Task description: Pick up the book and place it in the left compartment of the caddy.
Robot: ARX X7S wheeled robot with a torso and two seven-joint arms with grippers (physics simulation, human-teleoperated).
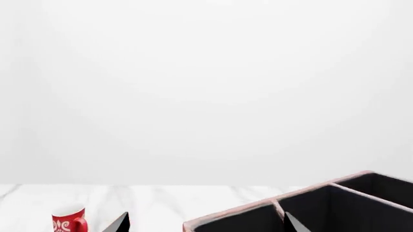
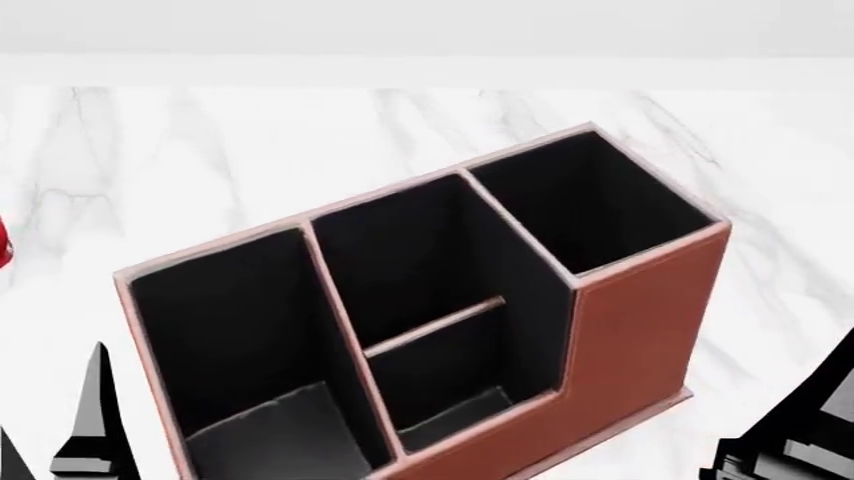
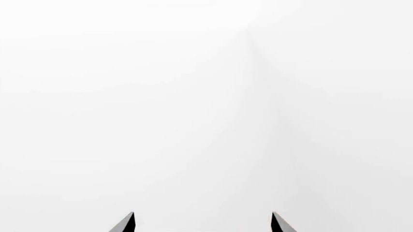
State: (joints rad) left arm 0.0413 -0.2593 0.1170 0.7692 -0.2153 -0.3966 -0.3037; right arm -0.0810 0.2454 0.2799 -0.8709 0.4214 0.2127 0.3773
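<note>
While both claws [image 1: 205,223] [image 3: 202,222] hang spread and empty near the caddy [image 2: 627,330], I'd locate the unseen book first.

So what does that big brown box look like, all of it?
The caddy is a big reddish-brown box that looks like leather, with pale edges and black lining. It stands upright on the white marble table, turned at an angle. It has three bays: a long left one, a middle one split by a low cross wall, and a taller square one on the right. All look empty. Nothing touches it but the table.
</note>
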